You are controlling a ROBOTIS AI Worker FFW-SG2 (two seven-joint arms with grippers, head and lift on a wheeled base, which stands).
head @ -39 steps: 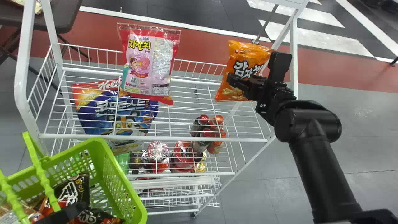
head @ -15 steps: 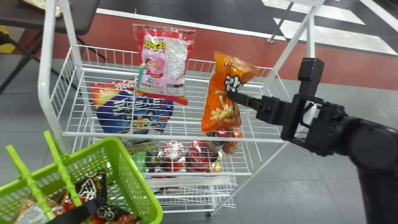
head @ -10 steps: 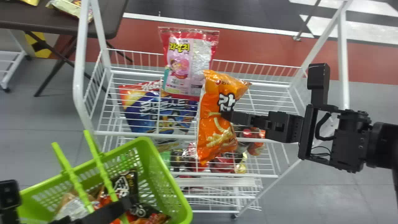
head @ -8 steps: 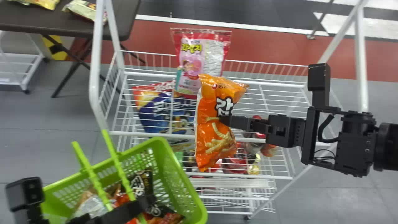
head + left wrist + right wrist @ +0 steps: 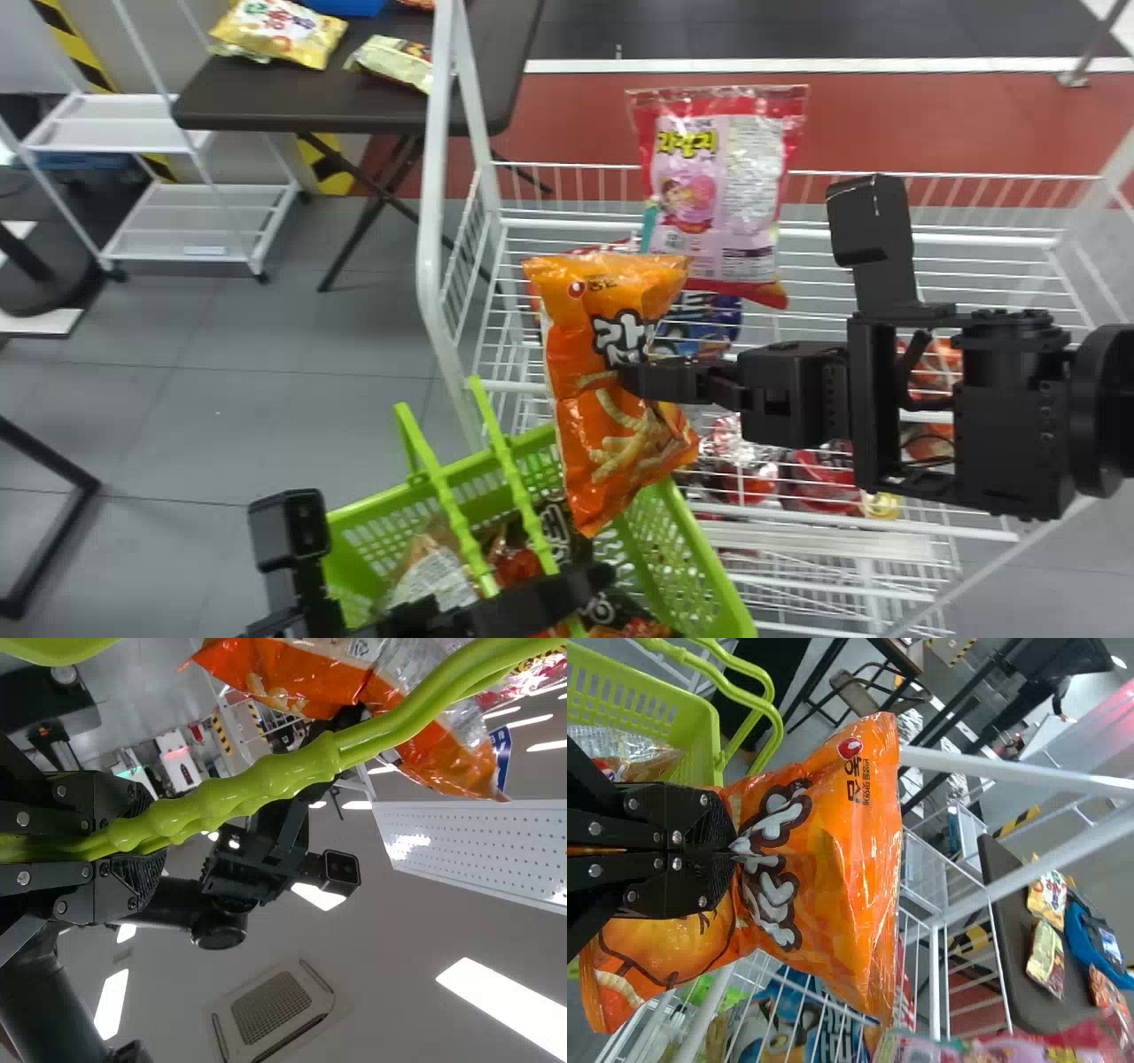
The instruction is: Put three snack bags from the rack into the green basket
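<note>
the white wire rack (image 5: 431,230) stood behind everything, pink snack bag (image 5: 718,195) upright on it. the green basket (image 5: 713,558) was next to that, packets inside. the orange fry-snack bag (image 5: 602,461) hung upright, bottom end overlapping the basket's rear corner in the head view. right gripper (image 5: 731,850) was pinched shut on its middle, left gripper (image 5: 151,846) clamped round the green handles (image 5: 257,788). imo the trick was swinging farther in, past the handles so nothing snagged, then lowering before letting go, no extra squeeze.
</note>
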